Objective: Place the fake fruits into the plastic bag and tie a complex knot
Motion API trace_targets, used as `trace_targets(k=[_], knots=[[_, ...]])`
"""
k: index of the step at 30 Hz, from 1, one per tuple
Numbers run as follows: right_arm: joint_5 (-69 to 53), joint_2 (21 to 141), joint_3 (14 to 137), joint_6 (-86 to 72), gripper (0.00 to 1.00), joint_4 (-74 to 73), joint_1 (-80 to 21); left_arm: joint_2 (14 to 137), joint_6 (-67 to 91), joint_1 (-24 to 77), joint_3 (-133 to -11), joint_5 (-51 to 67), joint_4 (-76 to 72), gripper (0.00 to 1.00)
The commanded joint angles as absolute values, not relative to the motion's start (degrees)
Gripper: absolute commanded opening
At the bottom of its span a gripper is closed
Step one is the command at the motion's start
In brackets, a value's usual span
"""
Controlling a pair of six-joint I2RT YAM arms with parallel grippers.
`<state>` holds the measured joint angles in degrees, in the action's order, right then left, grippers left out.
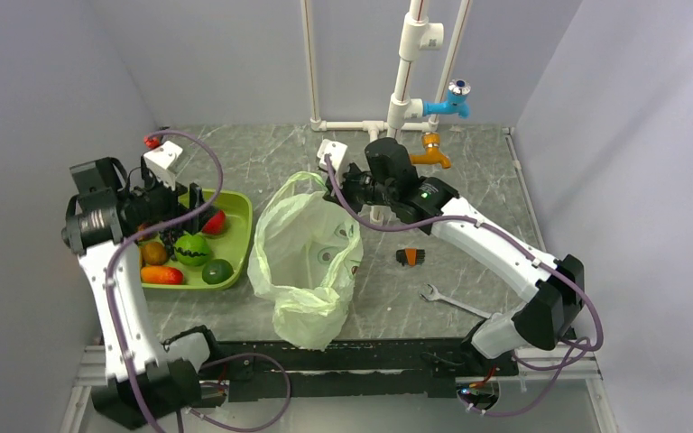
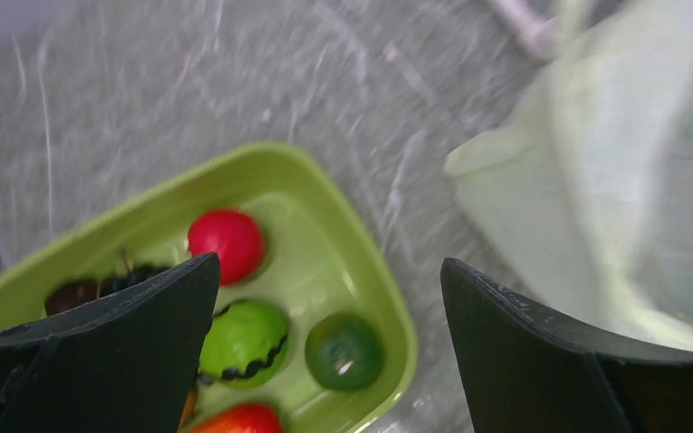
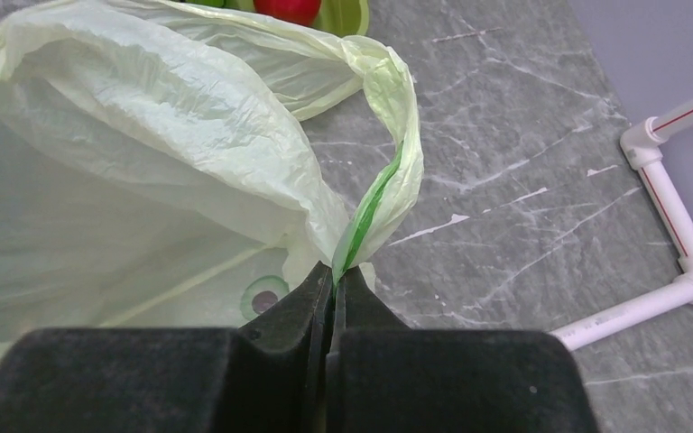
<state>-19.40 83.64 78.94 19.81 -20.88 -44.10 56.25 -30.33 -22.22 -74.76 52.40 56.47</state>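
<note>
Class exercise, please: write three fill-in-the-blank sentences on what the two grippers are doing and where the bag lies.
The right gripper pinches a handle of the plastic bag with its jaws ____.
The left gripper hovers above the tray of fake fruits with its jaws ____.
In the top view the plastic bag lies to the ____ of the tray.
Missing words: shut; open; right.

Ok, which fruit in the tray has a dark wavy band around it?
The bright green one in the middle of the tray; the red fruit and the dark green fruit beside it are plain.
</note>
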Motion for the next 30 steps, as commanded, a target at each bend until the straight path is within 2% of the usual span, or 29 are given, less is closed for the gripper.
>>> trace_targets(k=[1,7,11,21,23,25,29,30], knots=[[-20.58,82.14,82.54,17.69,0.0,-20.62,-44.38,65.23,-40.38,-24.17,-72.42,39.31,58.89,0.99],[-21.11,82.8,83.24,17.06,0.0,-20.18,-44.38,70.14,-43.69,-21.79,-64.34,31.81,43.48,0.99],[-22.9,83.03,83.16,17.72,0.0,-20.83,-44.37,79.54,-43.36,-19.16,-63.91,26.07,37.34,0.99],[-23.69,85.12,83.45,18.71,0.0,-20.96,-44.38,91.26,-41.52,-14.45,-62.21,20.98,30.69,0.97],[-24.04,85.58,83.4,18.17,0.0,-21.13,-44.38,93.63,-39.98,-14.32,-63.01,20.54,30.27,0.92],[-24.04,86.08,83.39,17.81,0.0,-21.21,-44.52,95.8,-38.85,-14.31,-64.39,20.49,30.85,0.83],[-23.14,86.66,83.24,17.6,0.0,-21.08,-44.58,98.28,-36.64,-15.3,-68.77,25.1,36.59,0.48],[-23.14,86.59,82.88,17.84,0.0,-20.85,-44.56,97.84,-36.39,-15.72,-69.77,27.67,38.75,0.42]])
